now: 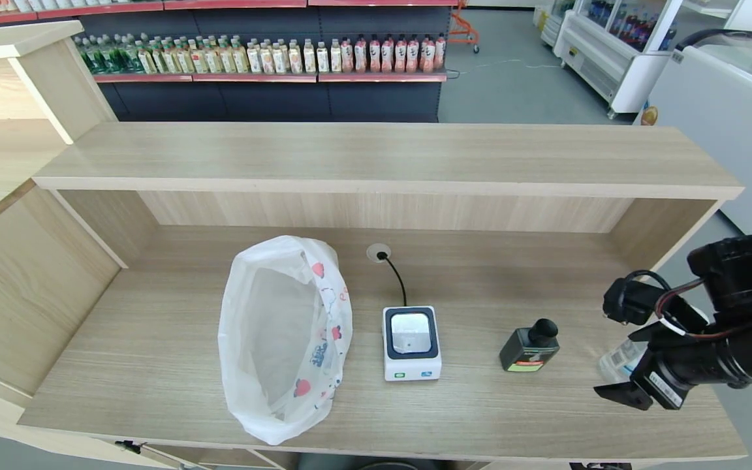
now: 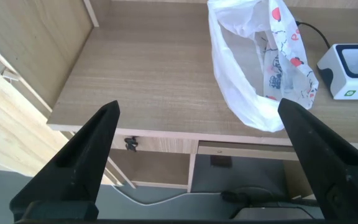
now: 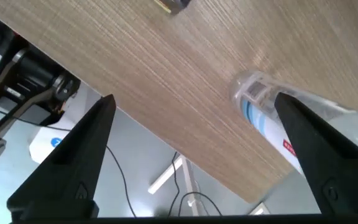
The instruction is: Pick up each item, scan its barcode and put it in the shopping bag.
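Dark bottle [image 1: 529,349] wears a green-and-red label [image 1: 525,365], print unreadable.

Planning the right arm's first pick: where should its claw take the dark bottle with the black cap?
Probably the squarish body of the dark bottle, below the cap, from the robot's right, where the open right claw is. It stands upright; flat sides suit the grip.

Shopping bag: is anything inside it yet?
The shopping bag has its mouth open, and inside only bare white plastic shows, no item. Its crumpled lower folds hide the very bottom, so something small there cannot be ruled out.
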You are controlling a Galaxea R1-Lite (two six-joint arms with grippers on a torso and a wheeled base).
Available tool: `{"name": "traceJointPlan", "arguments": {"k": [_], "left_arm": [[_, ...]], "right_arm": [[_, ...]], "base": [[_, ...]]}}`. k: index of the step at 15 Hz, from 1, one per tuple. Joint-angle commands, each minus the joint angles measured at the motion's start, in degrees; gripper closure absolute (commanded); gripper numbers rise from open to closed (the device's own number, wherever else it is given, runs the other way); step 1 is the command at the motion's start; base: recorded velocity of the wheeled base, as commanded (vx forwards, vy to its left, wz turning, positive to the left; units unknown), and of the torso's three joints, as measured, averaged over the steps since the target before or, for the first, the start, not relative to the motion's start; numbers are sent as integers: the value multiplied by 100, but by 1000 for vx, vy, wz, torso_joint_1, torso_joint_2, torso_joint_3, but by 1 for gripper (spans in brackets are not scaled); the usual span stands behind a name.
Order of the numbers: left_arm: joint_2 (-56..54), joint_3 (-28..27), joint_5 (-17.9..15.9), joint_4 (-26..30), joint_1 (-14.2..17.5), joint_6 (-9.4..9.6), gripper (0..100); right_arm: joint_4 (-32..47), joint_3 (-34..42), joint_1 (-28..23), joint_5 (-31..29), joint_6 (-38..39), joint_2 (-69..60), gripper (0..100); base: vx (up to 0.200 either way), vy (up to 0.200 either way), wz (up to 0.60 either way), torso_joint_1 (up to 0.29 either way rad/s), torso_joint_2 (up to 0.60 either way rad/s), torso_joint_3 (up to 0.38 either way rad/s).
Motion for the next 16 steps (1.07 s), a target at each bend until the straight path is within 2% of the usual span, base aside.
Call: {"name": "traceJointPlan", "arguments": {"k": [1, 5, 10, 16], "left_arm": [[-2, 1, 2, 2, 0, -1, 0], [-2, 1, 2, 2, 0, -1, 0], [-2, 1, 2, 2, 0, -1, 0], [-2, 1, 2, 2, 0, -1, 0]], "right_arm": [[-165, -145, 149, 124, -2, 560, 0], [-596, -321, 351, 696, -2, 1087, 0], [-1571, -259, 606, 722, 6, 1667, 0], [-2187, -356, 817, 827, 6, 2107, 0]], "base": [[0, 0, 0, 0, 0, 0], [0, 0, 0, 0, 0, 0], [0, 0, 0, 0, 0, 0], [0, 0, 0, 0, 0, 0]]}}
